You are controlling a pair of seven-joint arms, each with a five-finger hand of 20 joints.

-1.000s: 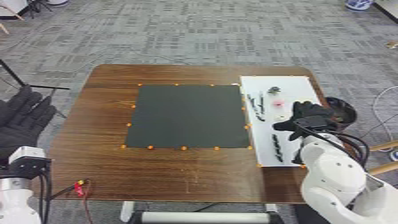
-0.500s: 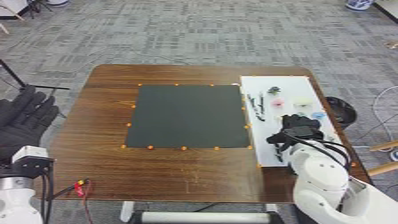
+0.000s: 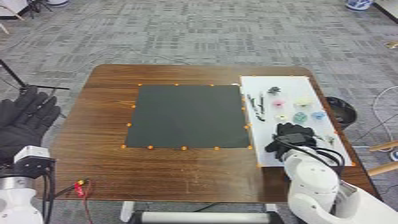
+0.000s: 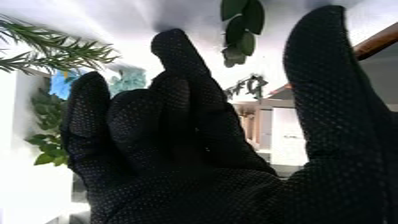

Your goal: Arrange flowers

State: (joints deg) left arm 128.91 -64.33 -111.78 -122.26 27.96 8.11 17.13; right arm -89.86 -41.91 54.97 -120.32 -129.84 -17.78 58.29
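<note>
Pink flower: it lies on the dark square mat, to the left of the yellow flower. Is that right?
Not quite: the head view shows the pink flower on the white board, not the dark square mat. It is left of the yellow flower.

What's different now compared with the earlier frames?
The right hand drew back over the white board toward the robot and slightly left, uncovering the blue flower and the teal flower. It appears to have grasped nothing. The left hand and dark mat stayed put.
</note>
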